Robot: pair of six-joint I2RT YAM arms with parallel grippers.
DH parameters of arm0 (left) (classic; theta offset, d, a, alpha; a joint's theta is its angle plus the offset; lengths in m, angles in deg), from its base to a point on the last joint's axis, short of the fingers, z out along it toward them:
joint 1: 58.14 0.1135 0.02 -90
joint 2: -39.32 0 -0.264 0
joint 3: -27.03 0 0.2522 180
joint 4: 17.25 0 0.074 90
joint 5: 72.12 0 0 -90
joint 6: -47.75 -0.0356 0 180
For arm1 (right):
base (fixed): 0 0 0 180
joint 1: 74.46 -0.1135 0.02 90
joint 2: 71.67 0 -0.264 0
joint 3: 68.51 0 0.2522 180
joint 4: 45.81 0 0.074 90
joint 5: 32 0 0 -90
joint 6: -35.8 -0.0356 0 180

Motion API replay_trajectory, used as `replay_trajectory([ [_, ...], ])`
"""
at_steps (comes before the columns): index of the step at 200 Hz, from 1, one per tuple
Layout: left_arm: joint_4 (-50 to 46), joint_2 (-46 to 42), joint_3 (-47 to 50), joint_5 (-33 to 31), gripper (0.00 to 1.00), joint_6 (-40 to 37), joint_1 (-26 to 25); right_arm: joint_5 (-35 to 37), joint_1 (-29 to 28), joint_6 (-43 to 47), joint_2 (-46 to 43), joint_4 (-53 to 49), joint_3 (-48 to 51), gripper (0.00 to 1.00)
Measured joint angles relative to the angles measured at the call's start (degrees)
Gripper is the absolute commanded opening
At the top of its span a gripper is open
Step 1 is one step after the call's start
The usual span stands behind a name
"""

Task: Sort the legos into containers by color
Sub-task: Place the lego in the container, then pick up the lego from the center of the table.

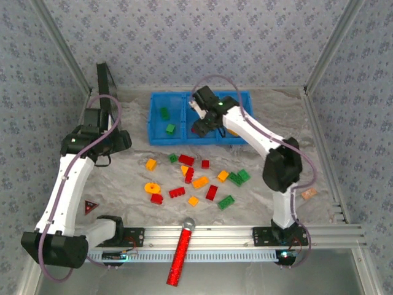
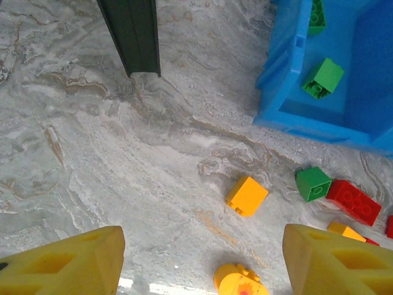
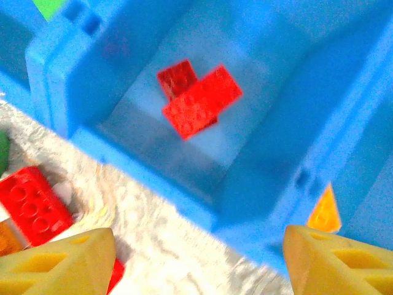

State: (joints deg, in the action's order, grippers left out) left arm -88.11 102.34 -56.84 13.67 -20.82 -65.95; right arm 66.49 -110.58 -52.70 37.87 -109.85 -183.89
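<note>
While left bin (image 1: 177, 109) holds greens (image 1: 170, 128); middle (image 3: 264, 147), reds (image 3: 199, 98).

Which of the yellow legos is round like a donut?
The yellow ring beside a red brick, with a hole through its middle. The other yellow-orange legos are boxy blocks.

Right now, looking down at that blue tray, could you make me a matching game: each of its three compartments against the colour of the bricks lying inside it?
Compartments of the blue tray, as seen from above:
1. left compartment
2. middle compartment
3. right compartment

Contents:
A. red bricks, two overlapping
B. orange brick, partly hidden by the wall
C. green bricks, two apart

Pairs: 1-C, 2-A, 3-B
</note>
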Motion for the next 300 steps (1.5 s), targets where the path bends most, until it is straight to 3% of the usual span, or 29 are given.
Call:
replay_trajectory([
  [48,0.04,0.02,0.31,1.88,0.71,-1.20,0.00,-9.09,1.31,-7.87,-12.02,3.67,23.80,0.85],
  [97,0.79,0.31,2.01,5.09,0.75,-1.44,0.00,-12.90,0.70,-7.82,-14.97,5.79,32.11,0.90],
  [152,1.77,0.39,4.52,6.78,0.76,-0.50,0.00,-12.98,0.44,-5.77,-11.78,8.17,34.42,0.77],
  [267,2.40,0.37,7.02,9.62,0.78,3.37,-0.59,-10.73,-1.81,-4.90,-8.13,8.66,36.74,0.73],
  [300,3.17,0.37,7.61,9.86,0.79,3.98,-1.62,-9.99,-2.05,-5.05,-7.96,8.46,37.77,0.58],
])
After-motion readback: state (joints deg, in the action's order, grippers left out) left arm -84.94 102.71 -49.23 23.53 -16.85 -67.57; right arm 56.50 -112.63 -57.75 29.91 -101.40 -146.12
